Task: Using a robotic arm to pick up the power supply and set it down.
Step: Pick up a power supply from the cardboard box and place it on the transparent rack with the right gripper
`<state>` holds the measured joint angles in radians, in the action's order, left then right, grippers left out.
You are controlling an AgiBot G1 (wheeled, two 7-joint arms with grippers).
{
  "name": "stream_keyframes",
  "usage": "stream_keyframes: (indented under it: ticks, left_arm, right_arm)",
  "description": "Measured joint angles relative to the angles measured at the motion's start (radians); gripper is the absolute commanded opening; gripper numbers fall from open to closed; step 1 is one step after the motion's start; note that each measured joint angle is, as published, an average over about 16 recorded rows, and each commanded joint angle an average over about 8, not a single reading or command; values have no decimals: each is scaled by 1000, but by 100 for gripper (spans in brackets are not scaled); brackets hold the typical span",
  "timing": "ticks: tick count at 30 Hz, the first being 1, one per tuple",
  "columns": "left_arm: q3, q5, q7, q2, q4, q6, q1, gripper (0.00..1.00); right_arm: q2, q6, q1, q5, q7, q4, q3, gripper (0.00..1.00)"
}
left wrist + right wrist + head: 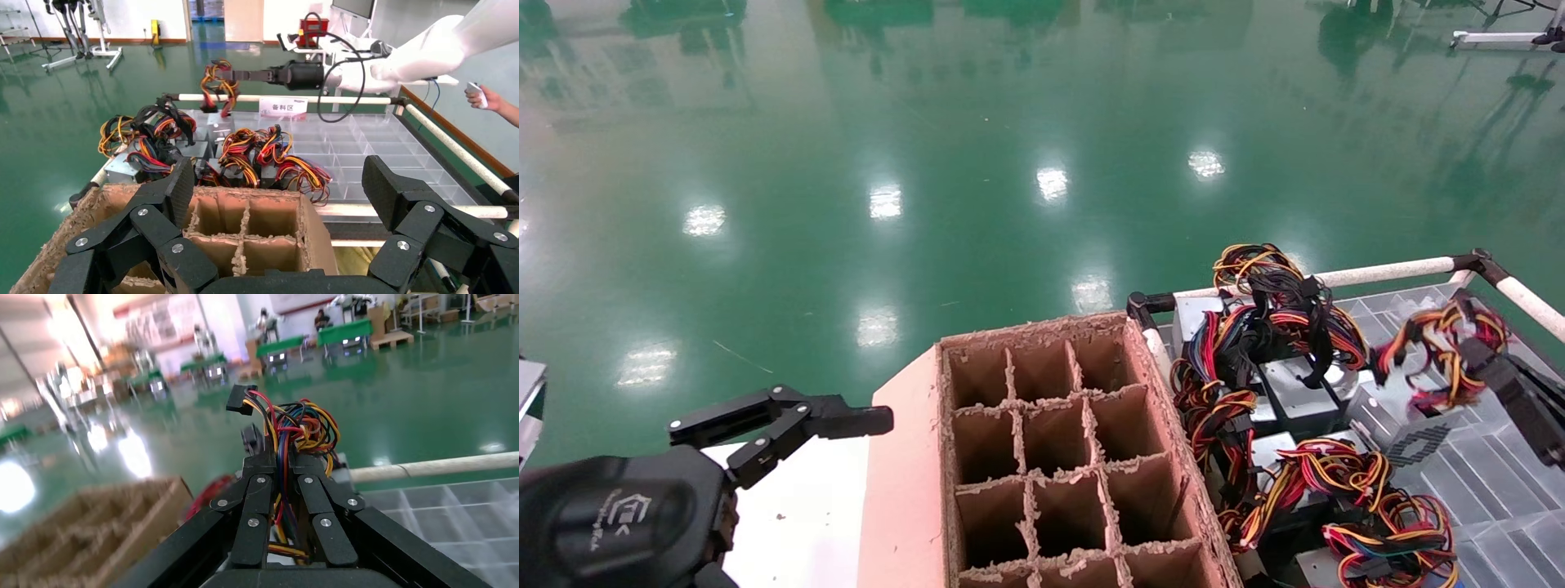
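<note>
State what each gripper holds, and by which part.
Right gripper: shut on the power supply's cable bundle, not its metal case. Left gripper: open, holding nothing, beside the cardboard box.

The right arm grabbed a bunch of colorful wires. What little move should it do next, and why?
Probably lift a bit higher and carry it toward the cardboard box. The right gripper has its jaws shut on the wire bundle, held in the air above the clear tray, and the box's compartments look empty. The left gripper waits open beside the box. The supply's body hangs below.
</note>
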<state>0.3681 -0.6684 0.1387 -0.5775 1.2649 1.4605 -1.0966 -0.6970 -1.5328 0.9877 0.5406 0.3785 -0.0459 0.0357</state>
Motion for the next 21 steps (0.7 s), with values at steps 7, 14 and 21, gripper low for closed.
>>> stream_keyframes:
  ticks: [7,14,21]
  left_arm:
    - [0,0,0,0,0,0,0,100]
    - [0,0,0,0,0,0,0,100]
    - [0,0,0,0,0,0,0,100]
  right_arm:
    - [80,-5,-5,65,39,-15,43,0]
    - [147,-5,-4,120,72,-23,79,0]
    - [211,-1,7,171,106,-34,111,0]
